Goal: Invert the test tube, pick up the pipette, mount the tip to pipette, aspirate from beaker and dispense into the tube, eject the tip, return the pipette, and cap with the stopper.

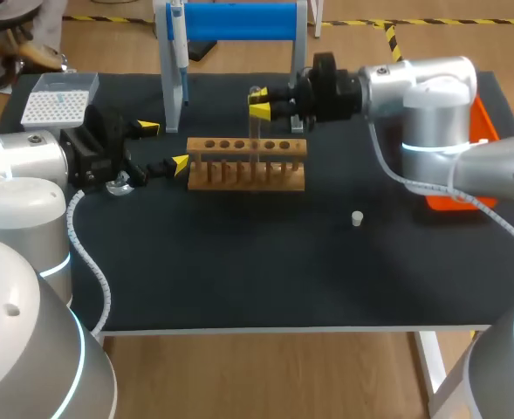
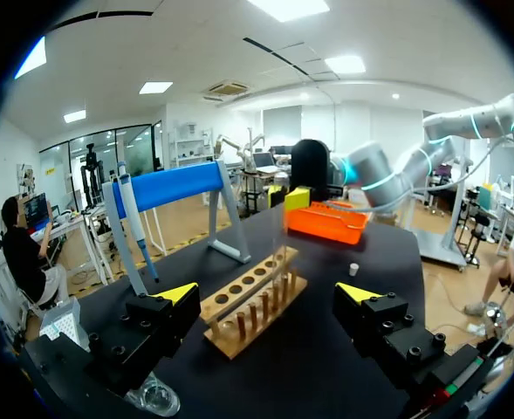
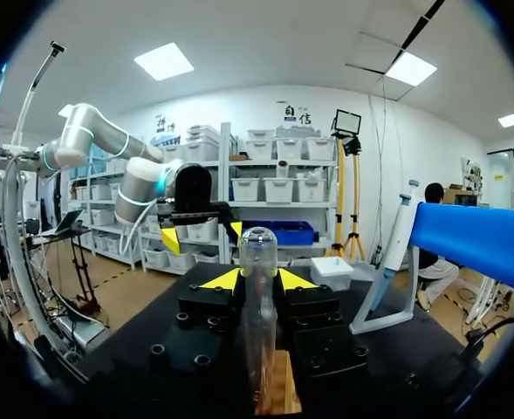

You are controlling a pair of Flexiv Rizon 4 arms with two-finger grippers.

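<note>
The left tool is spread wide, the right tool pinched close.

My right arm hides much of the orange tray. My left gripper covers part of the beaker. From my right wrist, the rack barely shows behind my right gripper.

Free: wide bare table in front of the wooden rack, lone stopper excepted. Blocked: above the rack, right gripper clasping test tube; behind, pipette stand
</note>
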